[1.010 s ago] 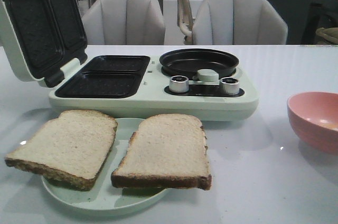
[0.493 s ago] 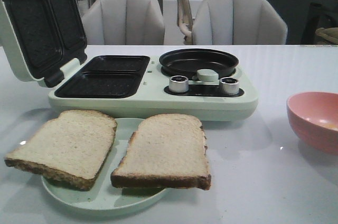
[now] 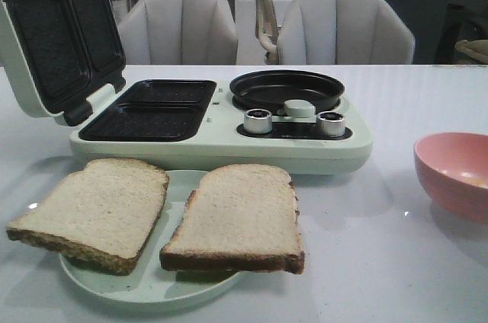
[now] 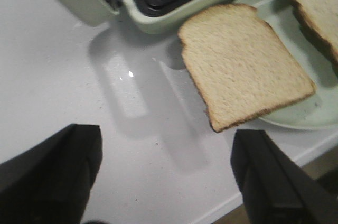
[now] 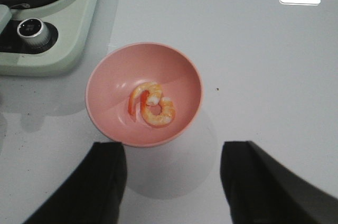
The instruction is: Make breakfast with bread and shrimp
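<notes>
pink bowl [image 3: 454, 173] cut off right

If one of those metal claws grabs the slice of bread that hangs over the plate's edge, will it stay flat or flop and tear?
The left bread slice overhangs the plate without visibly drooping, so it is probably fairly stiff and light. Its crumb looks soft and porous, so a hard pinch would likely dent or tear it. The left end effector is open above the table, not touching it.

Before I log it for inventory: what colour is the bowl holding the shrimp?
Pink bowl; clearest in the right wrist view.
</notes>
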